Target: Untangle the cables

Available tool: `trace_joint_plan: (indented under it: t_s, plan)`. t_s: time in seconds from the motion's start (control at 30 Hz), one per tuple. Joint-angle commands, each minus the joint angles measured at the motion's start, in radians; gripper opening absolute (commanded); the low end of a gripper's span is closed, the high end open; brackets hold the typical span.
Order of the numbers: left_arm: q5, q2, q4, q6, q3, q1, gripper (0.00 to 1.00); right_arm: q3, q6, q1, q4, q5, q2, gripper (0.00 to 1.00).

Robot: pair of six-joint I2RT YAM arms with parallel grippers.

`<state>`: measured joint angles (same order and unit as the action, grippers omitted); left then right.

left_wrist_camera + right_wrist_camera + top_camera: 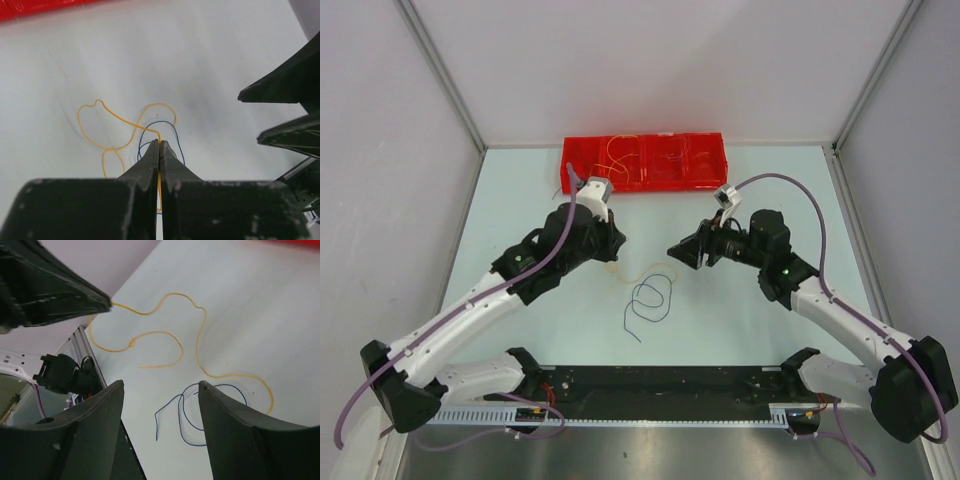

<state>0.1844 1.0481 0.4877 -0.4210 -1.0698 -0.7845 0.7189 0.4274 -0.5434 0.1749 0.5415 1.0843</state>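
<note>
Nearest the arm bases a black rail (660, 385) runs along the front edge of the pale surface (750, 325). A thick purple cable (560, 240) trails over each arm.

Just in front of both tips, on the side toward the bases, lies the navy cable (160, 122). It is very thin and curled in two loose overlapping loops, with one free end pointing back toward the rail.

The left end effector (159, 145) has its fingers pressed together, pinching the yellow cable (120, 118) near one end. From that pinch the hair-thin cable runs out over the surface in open bends. One small loop crosses itself close to the left tip, and a wider bend lies beside the navy loops. In the left wrist view the two colours overlap there, though which lies on top cannot be told.

The right end effector (161, 387) faces the left one, close but apart. Its fingers are spread wide and hold nothing, and the navy loops lie between and just beyond its tips. Nothing stands between the two tips except the cables.

Well beyond both tips a red tray (705, 165) with compartments sits against the far edge. Thin yellowish wires (618, 155) curl in its left compartments. Grey wall panels (660, 70) joined by metal posts close in the surface on three sides.
</note>
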Motion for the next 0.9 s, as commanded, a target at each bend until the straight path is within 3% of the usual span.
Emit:
trace_joint_plan:
  t_s: [0.0,0.13,0.3,0.5,0.73,0.87]
  plan:
    - [-0.111,0.041,-0.103,-0.009,0.039,0.034,0.0,-0.041,0.004,-0.009,0.288,0.103,0.022,0.66]
    - [-0.166,0.072,-0.17,0.024,0.074,0.068,0.0,-0.041,0.016,-0.007,0.389,0.087,0.095,0.65]
    - [-0.134,0.167,-0.262,0.005,0.136,0.123,0.0,-0.041,0.062,-0.004,0.558,0.09,0.222,0.66]
    - [-0.146,0.262,-0.38,-0.005,0.183,0.183,0.0,-0.035,0.089,-0.006,0.629,0.115,0.338,0.66]
    - [-0.151,0.349,-0.437,-0.019,0.203,0.245,0.0,-0.015,0.039,-0.058,0.551,0.045,0.387,0.66]
    - [-0.148,0.44,-0.431,-0.033,0.208,0.258,0.0,0.08,0.001,-0.104,0.321,-0.093,0.445,0.66]
